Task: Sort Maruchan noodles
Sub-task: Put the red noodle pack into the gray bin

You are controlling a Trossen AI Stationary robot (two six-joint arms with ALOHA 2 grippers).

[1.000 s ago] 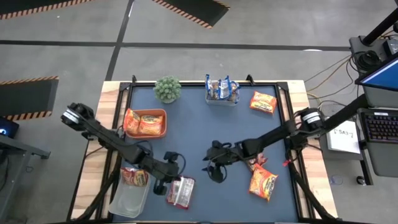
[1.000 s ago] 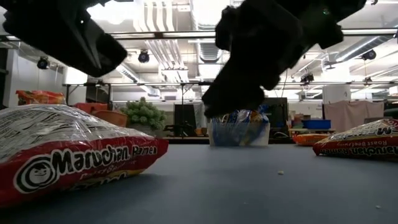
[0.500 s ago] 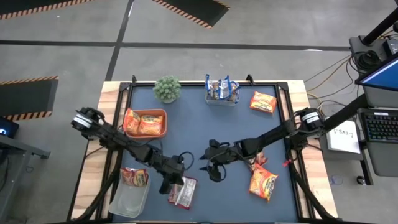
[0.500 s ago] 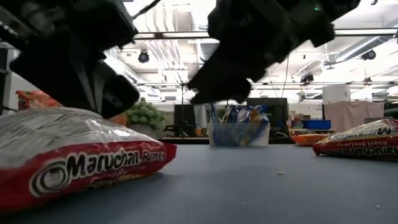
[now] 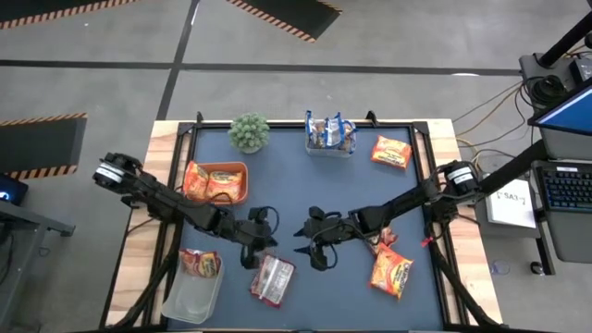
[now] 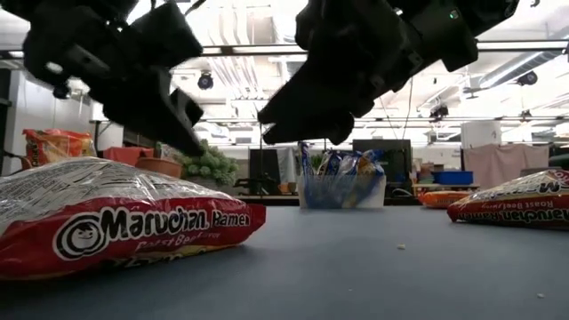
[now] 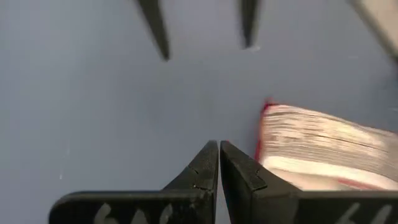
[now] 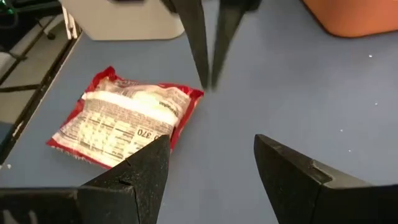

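A dark red noodle packet (image 5: pixel 271 280) lies flat on the blue mat near the near edge, large in the low view (image 6: pixel 116 222). My left gripper (image 5: pixel 250 248) is shut and hangs just on its far side, clear above it in the low view (image 6: pixel 182 133); the packet's edge (image 7: pixel 323 149) shows beside its fingertips (image 7: pixel 219 149). My right gripper (image 5: pixel 310 248) is open to the packet's right (image 8: pixel 124 124), its fingers (image 8: pixel 211 149) apart over bare mat. Orange packets lie at the right (image 5: pixel 391 273) (image 5: pixel 392 151), and one (image 5: pixel 384 239) partly under the right arm.
An orange tray (image 5: pixel 239 171) at the left holds two orange packets. A clear tub (image 5: pixel 190 298) at the near left corner holds one packet (image 5: pixel 201 264). Another clear tub (image 5: pixel 330 146) with blue packets and a green plant (image 5: pixel 249 132) stand at the far edge.
My left gripper drew back toward the far edge. The red packet slid a little toward the right and turned slightly. My right gripper edged a little toward the left.
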